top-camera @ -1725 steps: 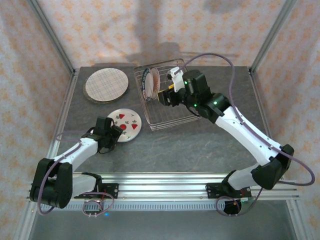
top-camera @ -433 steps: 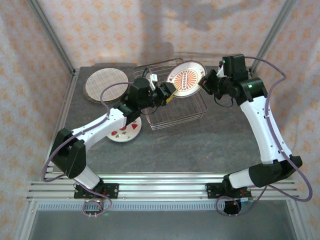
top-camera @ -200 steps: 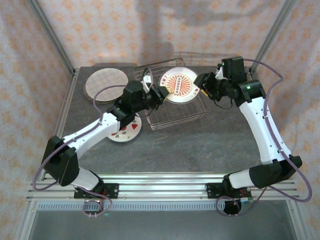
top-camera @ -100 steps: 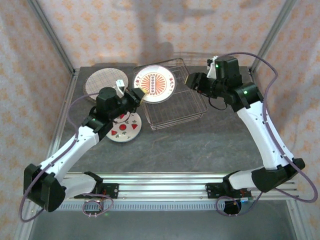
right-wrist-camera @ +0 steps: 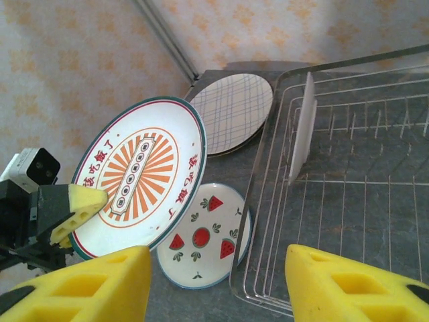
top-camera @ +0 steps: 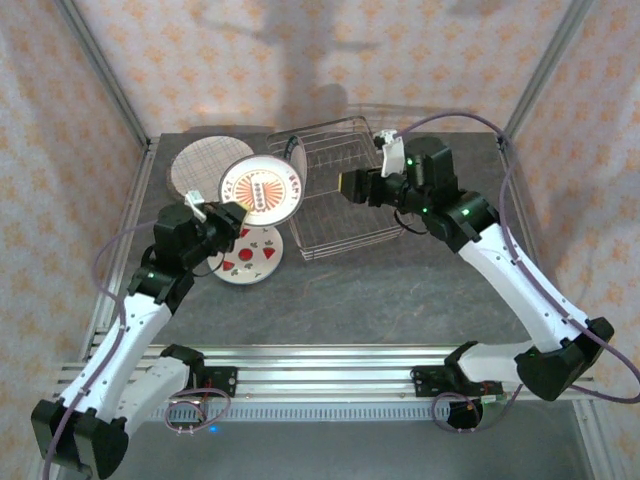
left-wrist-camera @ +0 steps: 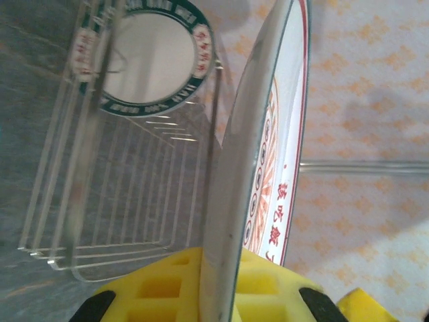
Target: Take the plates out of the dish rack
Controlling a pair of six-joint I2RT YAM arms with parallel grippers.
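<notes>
Our left pincer (top-camera: 222,214) clamps the sunburst plate (top-camera: 262,190) by its rim, left of the dish rack (top-camera: 350,215), likely to set down. Our right pincer (top-camera: 350,185) hangs apart.

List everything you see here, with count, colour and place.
Silver wire dish rack: one, silver, far middle of grey table.
Beige plaid round plate: one seen, flat on table left of rack, darker edge beneath.
Strawberry-print round plate: one, white and red, flat, nearer than plaid.
Orange sunburst plate: one, green-rimmed, held aloft.
Dark-rimmed white plate: one, upright in rack.
Left gripper: yellow pads, shut on sunburst plate.
Right gripper: yellow pads, open, near rack.
</notes>
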